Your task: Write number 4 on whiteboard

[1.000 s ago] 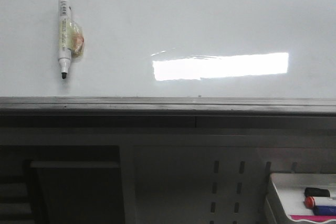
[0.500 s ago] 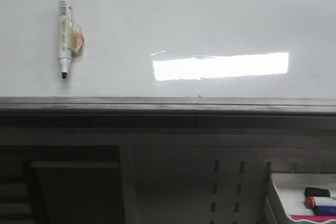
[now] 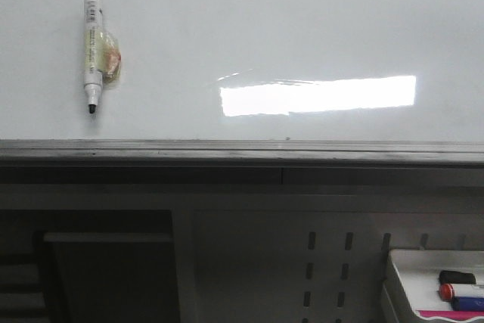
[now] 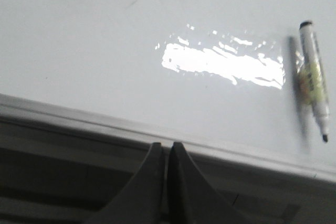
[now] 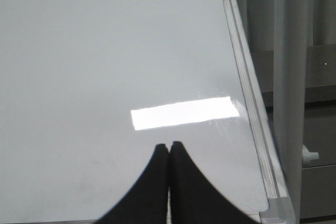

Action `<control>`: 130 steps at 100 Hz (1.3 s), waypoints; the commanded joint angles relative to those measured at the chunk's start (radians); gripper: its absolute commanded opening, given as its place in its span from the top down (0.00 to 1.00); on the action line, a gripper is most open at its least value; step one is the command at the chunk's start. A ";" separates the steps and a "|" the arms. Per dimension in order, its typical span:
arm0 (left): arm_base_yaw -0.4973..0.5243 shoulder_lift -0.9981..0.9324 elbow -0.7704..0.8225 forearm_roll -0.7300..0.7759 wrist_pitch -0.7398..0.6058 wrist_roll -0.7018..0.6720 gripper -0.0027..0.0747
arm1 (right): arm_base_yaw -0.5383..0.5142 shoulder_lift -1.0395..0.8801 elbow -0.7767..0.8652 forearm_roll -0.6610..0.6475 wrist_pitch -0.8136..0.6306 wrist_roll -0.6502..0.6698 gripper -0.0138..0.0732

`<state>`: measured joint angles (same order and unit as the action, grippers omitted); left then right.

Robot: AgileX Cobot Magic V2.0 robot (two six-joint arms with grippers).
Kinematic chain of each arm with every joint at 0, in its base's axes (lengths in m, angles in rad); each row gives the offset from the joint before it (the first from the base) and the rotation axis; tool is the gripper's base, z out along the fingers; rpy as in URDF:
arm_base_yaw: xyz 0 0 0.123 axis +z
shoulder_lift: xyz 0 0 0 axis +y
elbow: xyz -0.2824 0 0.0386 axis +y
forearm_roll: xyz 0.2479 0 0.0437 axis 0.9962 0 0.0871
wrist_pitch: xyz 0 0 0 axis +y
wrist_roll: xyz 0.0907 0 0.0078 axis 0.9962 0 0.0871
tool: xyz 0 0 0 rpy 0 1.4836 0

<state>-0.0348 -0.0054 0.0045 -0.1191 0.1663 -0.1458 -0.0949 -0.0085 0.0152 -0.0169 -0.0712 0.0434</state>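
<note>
The whiteboard (image 3: 302, 28) is glossy white and blank, with a grey lower rail (image 3: 242, 150). No number 4 shows on it. A white marker pen (image 3: 91, 51) with a black tip hangs tip down on the board at the left, held by a yellowish clip; it also shows in the left wrist view (image 4: 314, 82). My left gripper (image 4: 165, 146) is shut and empty, below the rail and left of the pen. My right gripper (image 5: 168, 145) is shut and empty over the board (image 5: 105, 51) near its right frame. Neither gripper shows in the front view.
A small white tray (image 3: 423, 281) with black, red and blue markers sits at the lower right under the board. The board's metal right frame (image 5: 252, 108) has a grey curtain and a cabinet beyond it. A bright light glare (image 3: 318, 96) lies on the board.
</note>
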 commanded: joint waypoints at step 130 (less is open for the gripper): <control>-0.041 0.563 -0.233 0.221 -0.406 0.002 0.40 | -0.006 0.206 -0.313 0.090 0.522 0.000 0.92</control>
<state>-0.0406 0.4947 -0.1944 0.0761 -0.0800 -0.1441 -0.0949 0.1772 -0.2617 0.0663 0.5174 0.0442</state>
